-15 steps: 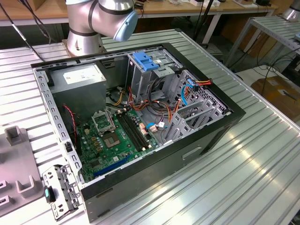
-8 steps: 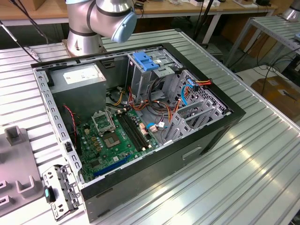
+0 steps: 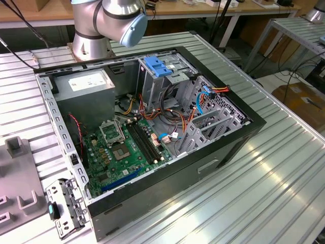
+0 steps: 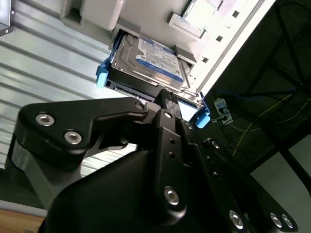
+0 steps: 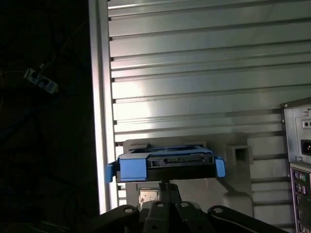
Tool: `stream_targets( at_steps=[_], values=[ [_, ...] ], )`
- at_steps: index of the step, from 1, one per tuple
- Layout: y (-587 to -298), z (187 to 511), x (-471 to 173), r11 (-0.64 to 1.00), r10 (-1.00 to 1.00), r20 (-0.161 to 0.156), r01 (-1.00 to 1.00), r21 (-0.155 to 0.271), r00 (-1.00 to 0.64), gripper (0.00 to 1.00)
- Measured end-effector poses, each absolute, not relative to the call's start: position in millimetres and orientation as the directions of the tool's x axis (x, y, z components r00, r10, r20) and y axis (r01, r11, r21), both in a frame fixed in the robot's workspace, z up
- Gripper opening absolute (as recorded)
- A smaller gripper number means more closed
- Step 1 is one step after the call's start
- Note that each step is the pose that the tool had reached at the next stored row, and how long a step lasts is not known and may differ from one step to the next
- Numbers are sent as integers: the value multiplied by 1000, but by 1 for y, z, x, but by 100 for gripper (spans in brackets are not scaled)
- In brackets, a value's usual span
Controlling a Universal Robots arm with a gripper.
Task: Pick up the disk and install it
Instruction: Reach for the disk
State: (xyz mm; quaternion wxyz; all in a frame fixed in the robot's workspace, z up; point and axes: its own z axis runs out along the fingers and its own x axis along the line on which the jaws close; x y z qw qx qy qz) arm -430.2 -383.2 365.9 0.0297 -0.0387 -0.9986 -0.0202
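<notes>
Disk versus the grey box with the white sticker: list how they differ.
The disk is dark, with a blue-banded label and blue side rails; the grey box is pale with a white sticker. The disk lies on a holder outside the computer case; the grey box sits inside it. Both are rectangular and labelled.

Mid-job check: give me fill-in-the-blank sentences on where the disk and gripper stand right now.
1. The disk has side rails coloured ____.
2. It rests in a holder coloured ____, outside the computer case.
3. The gripper is nearest the ____.
Missing words: blue; grey; disk.
</notes>
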Motion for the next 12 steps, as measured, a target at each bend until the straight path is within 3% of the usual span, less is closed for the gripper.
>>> stream_targets(
  at_steps=[12],
  values=[
    [-383,366,-431,996,76,61,79,38,-995,11]
  ],
)
